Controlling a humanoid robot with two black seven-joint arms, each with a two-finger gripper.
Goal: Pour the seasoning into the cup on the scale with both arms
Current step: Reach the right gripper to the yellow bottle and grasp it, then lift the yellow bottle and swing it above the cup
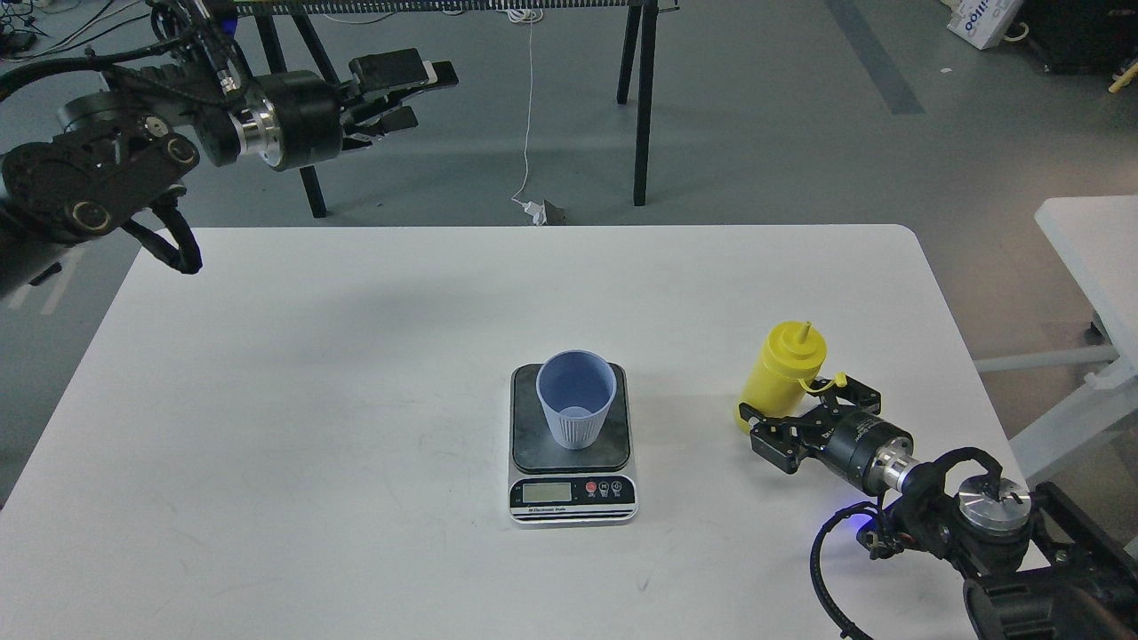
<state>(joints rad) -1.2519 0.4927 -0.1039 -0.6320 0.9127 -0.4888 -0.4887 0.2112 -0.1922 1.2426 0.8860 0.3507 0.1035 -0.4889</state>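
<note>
The yellow seasoning bottle [781, 371] stands upright on the white table [356, 356], right of centre, its small cap hanging at its right side. My right gripper [797, 411] is closing, its two fingers standing on either side of the bottle's lower body. The blue-grey cup [576, 396] stands upright and empty on the dark platform of the scale [572, 453] at the table's middle front. My left gripper [413, 84] is held high beyond the table's far left corner, away from everything; its fingers are wide open and hold nothing.
Black trestle legs [642, 98] and a white cable [528, 116] stand on the grey floor behind the table. Another white table's edge [1089, 240] is at the right. A cardboard box [982, 20] lies far right on the floor.
</note>
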